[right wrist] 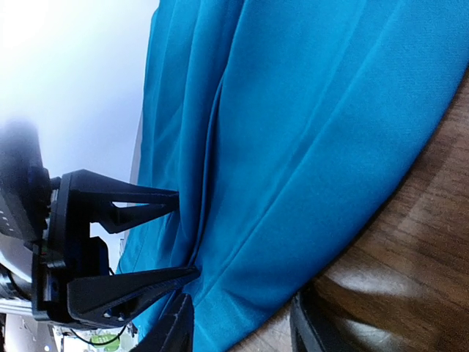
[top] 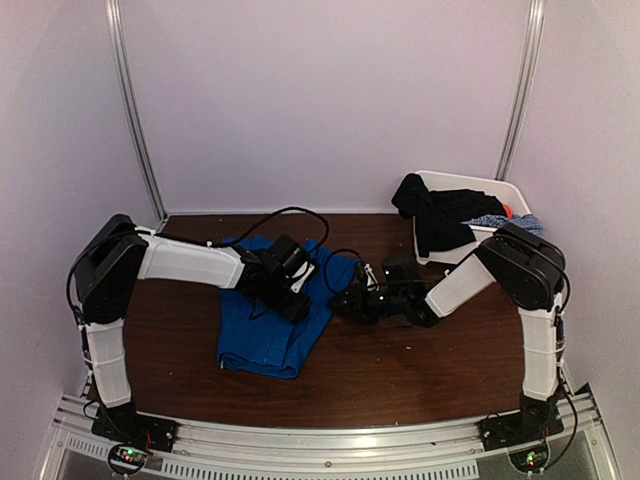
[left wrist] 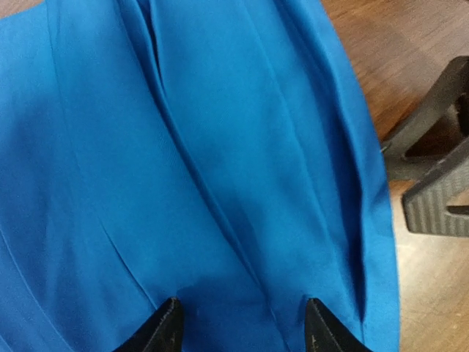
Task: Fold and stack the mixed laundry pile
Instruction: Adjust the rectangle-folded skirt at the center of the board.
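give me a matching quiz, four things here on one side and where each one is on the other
1 blue garment
2 black garment
3 white tub
4 left claw

a hanging over the tub's rim
b far right corner of the table
c open above blue cloth
d laid out mid-table

Pairs: 1-d, 2-a, 3-b, 4-c

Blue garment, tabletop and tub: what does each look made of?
Blue garment: thin, smooth woven cloth with a faint sheen; it lies in soft folds and creases. Tabletop: dark brown wood grain, glossy, with reflections in the right wrist view; whether it is solid wood, veneer or laminate cannot be told. Tub: white, rigid, smooth-rimmed, probably plastic.
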Controlling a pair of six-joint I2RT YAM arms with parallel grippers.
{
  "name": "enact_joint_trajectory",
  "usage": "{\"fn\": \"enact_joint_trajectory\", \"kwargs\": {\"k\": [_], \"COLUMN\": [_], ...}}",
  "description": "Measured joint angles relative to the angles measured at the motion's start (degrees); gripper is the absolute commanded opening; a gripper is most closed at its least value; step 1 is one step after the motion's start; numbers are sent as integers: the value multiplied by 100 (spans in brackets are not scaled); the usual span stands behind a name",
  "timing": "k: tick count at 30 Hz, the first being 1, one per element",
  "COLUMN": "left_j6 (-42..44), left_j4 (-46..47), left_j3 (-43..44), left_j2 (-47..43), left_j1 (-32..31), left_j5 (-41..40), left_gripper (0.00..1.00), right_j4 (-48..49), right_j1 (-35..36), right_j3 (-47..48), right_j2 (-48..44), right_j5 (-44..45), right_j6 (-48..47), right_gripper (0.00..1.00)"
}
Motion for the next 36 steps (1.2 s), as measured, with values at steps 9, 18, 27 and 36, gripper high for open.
{"fn": "enact_joint_trajectory", "kwargs": {"k": [9, 18, 27, 36], "left_j6": [-144, -131, 9, 81], "left_j4": [-258, -260, -140, -48], "left_j3": [201, 94, -107, -199], "left_j2": [232, -42, -664, -826], "left_j1": [-11, -9, -4, -2], "left_j5": [-433, -442, -50, 791], "left_gripper": [21, 0, 0, 0], "right_j4": [83, 306, 549, 728], "right_j1": [11, 11, 7, 7], "right_j3": [4, 2, 2, -15], "right_j2": [136, 232, 302, 341], "right_j5": [267, 284, 249, 243], "right_j6": [131, 315, 444, 531], "right_gripper": [15, 0, 0, 0]}}
